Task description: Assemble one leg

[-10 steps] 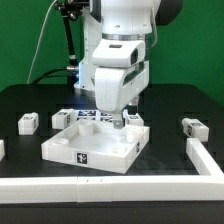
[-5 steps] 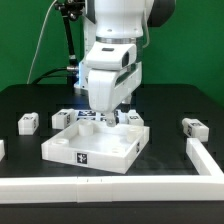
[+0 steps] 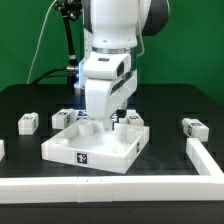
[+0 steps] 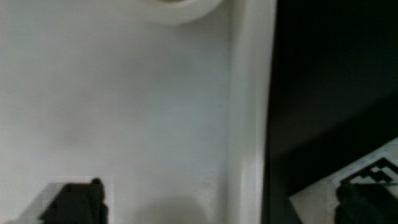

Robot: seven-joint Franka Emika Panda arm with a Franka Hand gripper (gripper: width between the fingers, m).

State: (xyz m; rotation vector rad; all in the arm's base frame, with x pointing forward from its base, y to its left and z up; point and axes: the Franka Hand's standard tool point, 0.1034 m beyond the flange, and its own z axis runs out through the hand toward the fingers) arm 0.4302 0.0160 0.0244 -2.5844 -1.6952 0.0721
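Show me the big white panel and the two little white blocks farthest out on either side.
White panel (image 3: pixel 95 143): exterior view, bare top face.
Leg at the exterior view's left (image 3: pixel 28 122): its marked front face.
Leg at the exterior view's right (image 3: pixel 193 127): its middle.

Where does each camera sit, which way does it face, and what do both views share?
Exterior view: off the arm, above the table, looking down across it at the white panel and loose legs; shows the arm to its jaws.
Wrist view: on the wrist, facing down at the panel; shows two dark fingers.
Shared: the panel and the black table.
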